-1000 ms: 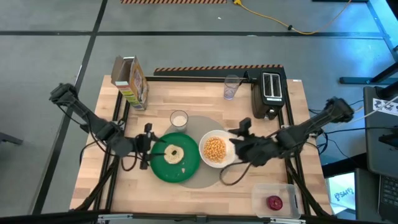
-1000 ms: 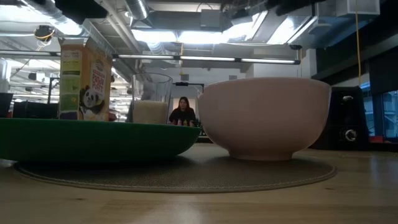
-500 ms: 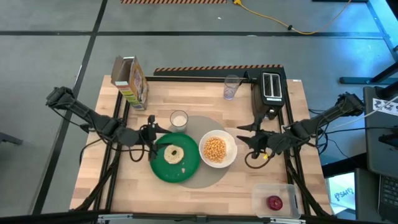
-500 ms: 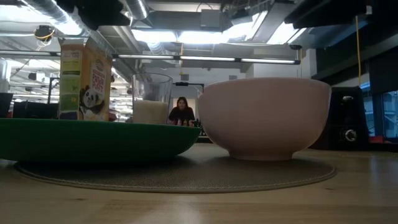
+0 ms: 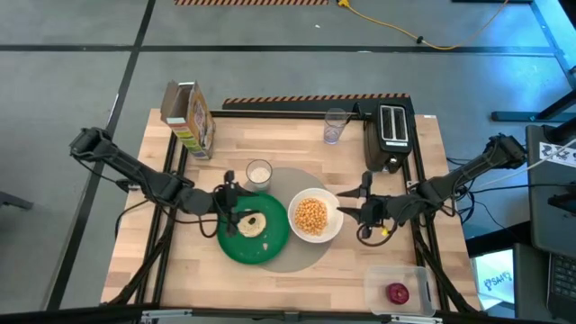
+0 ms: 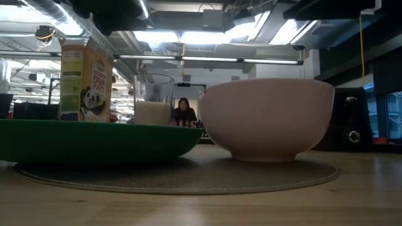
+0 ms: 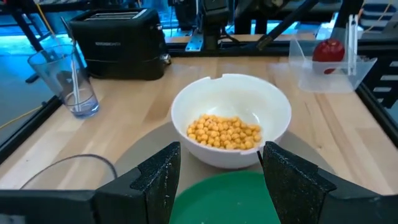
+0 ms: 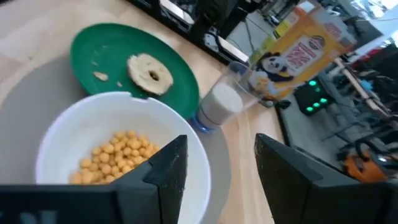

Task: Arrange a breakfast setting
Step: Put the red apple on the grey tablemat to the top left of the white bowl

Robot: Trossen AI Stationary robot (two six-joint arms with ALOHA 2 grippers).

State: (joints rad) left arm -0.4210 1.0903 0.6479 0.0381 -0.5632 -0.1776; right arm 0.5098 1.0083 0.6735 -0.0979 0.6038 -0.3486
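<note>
Reaching in from the table's left edge, the left arm stretches high across the wood w/ its left gripper above the back of the round green plate, just beside the small milk glass. Its fingers stand apart w/ nothing between them; wrist view shows the plate's green edge in the gap and the white bowl straight ahead. The right arm comes in from the right edge, also high, w/ the right gripper above the bowl's right rim, not touching as far as the high view shows. Its fingers are also parted, empty, bowl rim in the gap.

Setting: round grey mat mid-table, plate on its left part, bowl on its right part, the two nearly touching. The pale bagel lies flat on the plate, ring-shaped, a crumb beside it. Bowl holds yellow cereal balls. Glass is at the mat's back edge, abt half full of milk. The red apple sits in a clear tub at the front right corner, well apart from the mat. Spoon: can't tell where.
</note>
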